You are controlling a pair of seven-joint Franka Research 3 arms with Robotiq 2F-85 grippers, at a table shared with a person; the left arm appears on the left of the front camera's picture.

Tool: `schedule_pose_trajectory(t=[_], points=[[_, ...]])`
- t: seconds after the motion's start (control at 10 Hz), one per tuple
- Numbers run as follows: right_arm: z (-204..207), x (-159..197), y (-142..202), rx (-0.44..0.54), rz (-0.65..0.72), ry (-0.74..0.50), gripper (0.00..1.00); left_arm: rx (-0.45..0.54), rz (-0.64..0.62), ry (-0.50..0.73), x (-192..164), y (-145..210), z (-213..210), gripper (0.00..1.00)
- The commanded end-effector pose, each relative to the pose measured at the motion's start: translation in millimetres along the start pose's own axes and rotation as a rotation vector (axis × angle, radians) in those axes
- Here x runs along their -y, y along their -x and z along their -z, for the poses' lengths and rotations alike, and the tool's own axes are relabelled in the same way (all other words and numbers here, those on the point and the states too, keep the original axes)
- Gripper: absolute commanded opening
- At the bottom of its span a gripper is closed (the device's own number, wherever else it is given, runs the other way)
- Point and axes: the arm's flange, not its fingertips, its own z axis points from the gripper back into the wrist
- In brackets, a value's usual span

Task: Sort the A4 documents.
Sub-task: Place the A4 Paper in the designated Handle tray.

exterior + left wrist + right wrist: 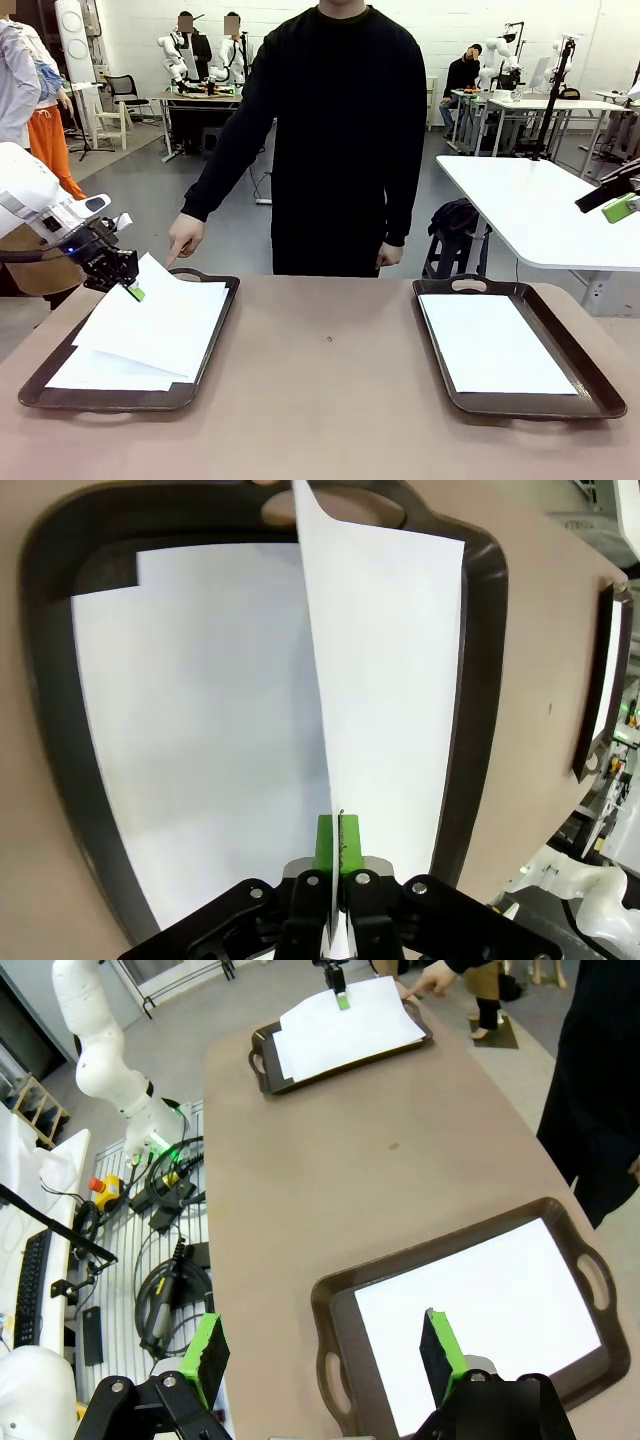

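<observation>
Left gripper [127, 283] is clenched on the edge of the top A4 sheet [160, 315], pinched between the green pads [325, 842]. The sheet is lifted at the gripper end and sags onto the stack in the left tray [210, 345]. In the left wrist view it stands nearly on edge, running from the pads toward 12 o'clock.

Right gripper [320, 1355] is released, jaws wide, hovering high up, off to the right of the right tray [335, 1345]. That tray holds more white A4 sheets [495, 345], lying flat.

The person's hand [185, 238] points down at the far handle of the left tray, just beside the lifted sheet's far corner.

Risks as I judge them:
- The pinch sits at the very edge. A fast pull could tear the paper or slip it out of the pads.
- I can't tell whether the pads hold one sheet or two. A double pick would ruin the sort.
- The free end drags on the stack. Friction could pull the lower sheets [115, 370] askew or over the tray's rim at 6 o'clock.
- The limp sheet could fold or catch the rim of the right tray on the way across, toward 3 o'clock.
- The pointing hand is close to the lift path, so contact is possible.
</observation>
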Motion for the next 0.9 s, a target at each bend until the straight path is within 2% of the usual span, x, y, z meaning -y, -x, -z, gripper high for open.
schedule_pose_trajectory(t=[0.0, 0.5, 0.6, 0.7, 0.8], points=[[0.8, -1.0, -0.6, 0.002, -0.003, -0.001, 1.0, -0.077, 0.0, -0.024, -1.0, -7.2, 3.7, 0.01], [0.8, -1.0, -0.6, 0.002, -0.003, -0.001, 1.0, -0.078, -0.014, -0.044, -2.1, -4.2, 4.9, 0.01], [0.8, -1.0, -0.6, 0.002, -0.003, -0.001, 1.0, -0.091, -0.001, -0.051, -2.8, -3.3, 5.2, 0.19], [0.8, -1.0, -0.6, 0.002, -0.003, -0.001, 1.0, -0.099, -0.002, -0.055, -2.6, -2.5, 5.5, 0.2], [0.8, -1.0, -0.6, 0.002, -0.003, -0.001, 1.0, -0.099, 0.0, -0.06, -3.3, -1.4, 4.1, 0.39]])
